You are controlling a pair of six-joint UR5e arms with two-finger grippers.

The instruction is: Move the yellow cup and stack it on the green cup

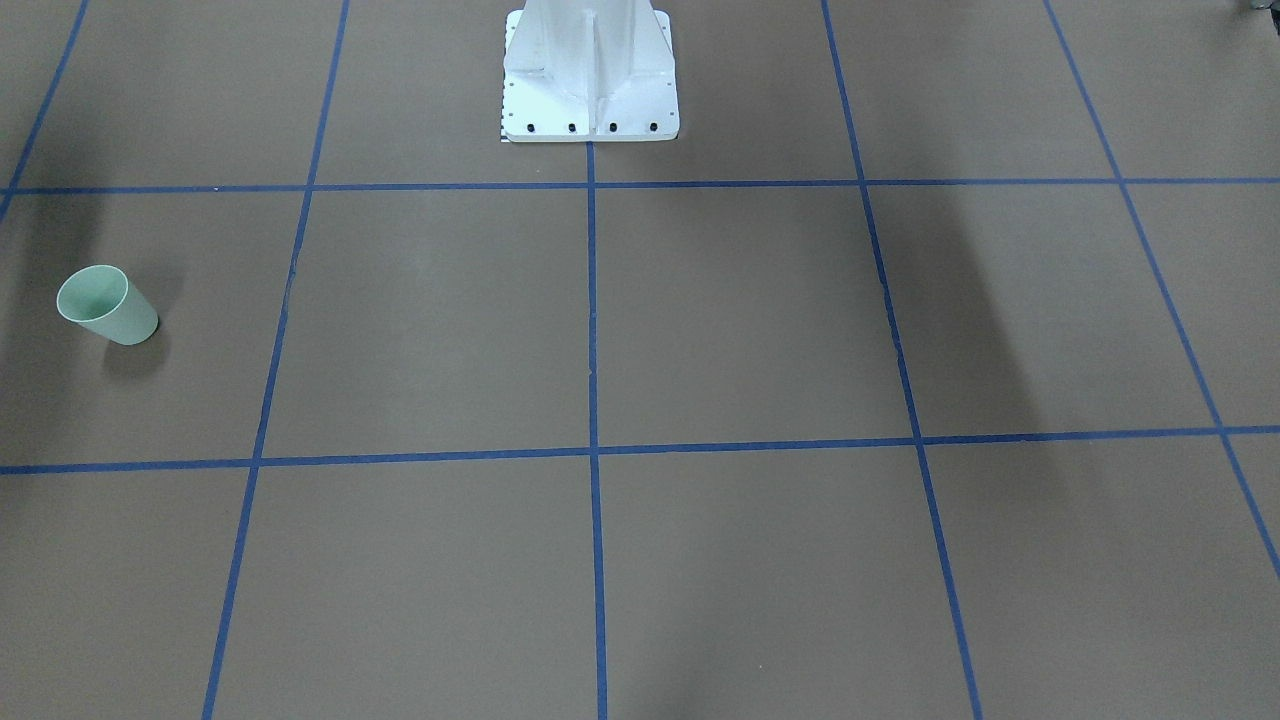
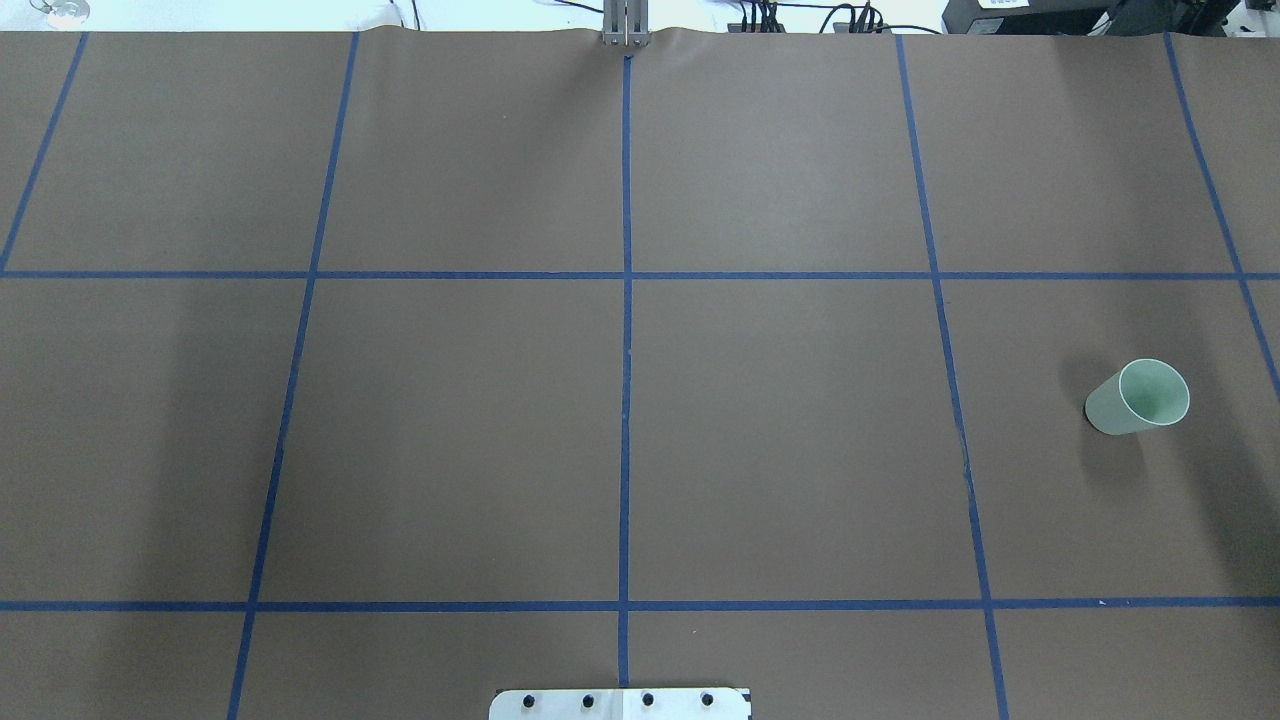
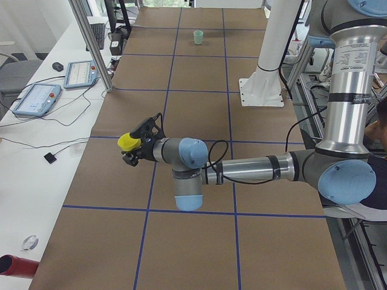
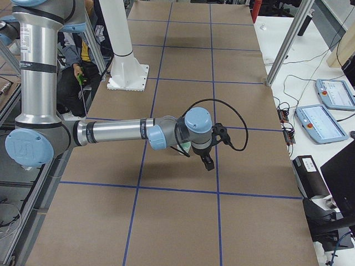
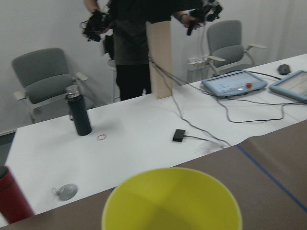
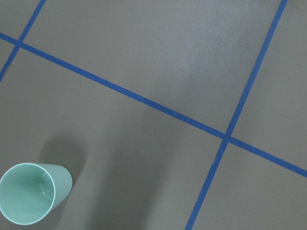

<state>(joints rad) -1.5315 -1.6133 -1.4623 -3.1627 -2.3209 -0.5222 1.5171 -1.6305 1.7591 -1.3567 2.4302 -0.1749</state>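
Note:
The yellow cup (image 3: 127,142) sits at the tip of my left gripper (image 3: 132,148), lifted above the table near its left end. Its open rim fills the bottom of the left wrist view (image 5: 171,203). No fingers show there, but the gripper is shut on it. The green cup (image 2: 1138,397) stands upright and alone on the brown table at the right side; it also shows in the front view (image 1: 107,305) and the right wrist view (image 6: 31,191). My right gripper (image 4: 207,162) hovers above and just beside the green cup (image 4: 187,146). The gripper is open.
The white robot base (image 1: 590,80) stands at the table's near middle edge. A white side table beyond the far edge holds tablets (image 3: 36,96), a dark bottle (image 5: 79,112), a red bottle (image 5: 12,199) and cables. A person (image 5: 134,43) stands behind it.

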